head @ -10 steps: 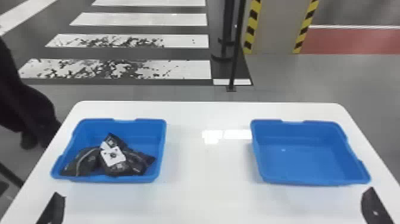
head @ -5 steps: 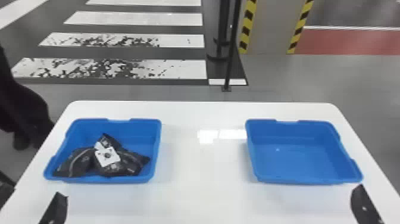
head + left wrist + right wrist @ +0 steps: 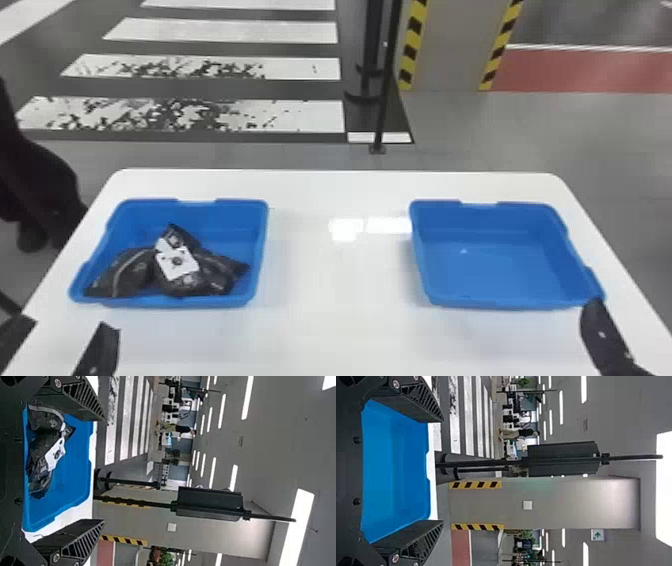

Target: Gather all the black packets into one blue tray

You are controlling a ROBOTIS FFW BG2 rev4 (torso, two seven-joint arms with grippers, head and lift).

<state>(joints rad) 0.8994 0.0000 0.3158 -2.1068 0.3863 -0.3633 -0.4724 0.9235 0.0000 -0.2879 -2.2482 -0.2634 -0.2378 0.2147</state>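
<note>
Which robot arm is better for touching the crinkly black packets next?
Probably the left: its black left gripper is open near the blue plastic tray holding those packets. The right gripper is by the other blue tray. The packets already share one tray, though.

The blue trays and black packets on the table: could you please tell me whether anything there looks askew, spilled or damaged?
Nothing stands out: the left tray and the right tray sit flat on the white table, and the black packets lie heaped inside the left tray, none over its rim.
</note>
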